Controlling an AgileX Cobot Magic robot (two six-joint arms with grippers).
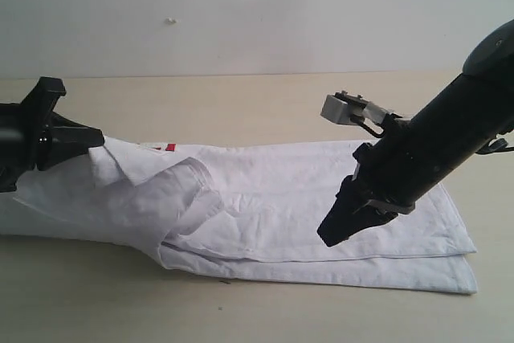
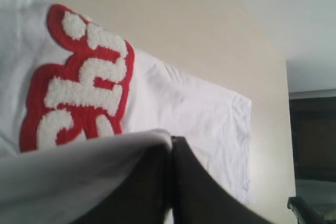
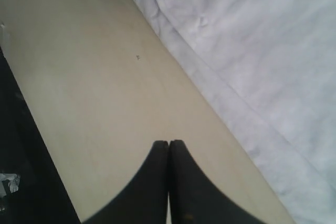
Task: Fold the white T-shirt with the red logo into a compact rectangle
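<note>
The white T-shirt [image 1: 273, 198] lies folded lengthwise as a long strip across the tan table. Its left part is lifted and crumpled. My left gripper [image 1: 98, 140] is shut on that raised cloth, and in the left wrist view [image 2: 170, 141] a fold of the white T-shirt [image 2: 199, 108] drapes over one finger. The red logo [image 2: 79, 82] shows fuzzy white letters with a thick red outline; only a sliver of the red logo [image 1: 165, 148] shows in the exterior view. My right gripper [image 1: 333, 234] hovers above the shirt's right half, shut and empty [image 3: 168, 143], beside the white T-shirt [image 3: 252, 51].
The tan table [image 1: 241, 94] stretches behind and in front of the shirt, with a pale wall [image 1: 257, 6] behind it. In the right wrist view a dark drop [image 3: 21, 156] marks the table's edge. The shirt's hem [image 1: 458, 279] lies near the front right.
</note>
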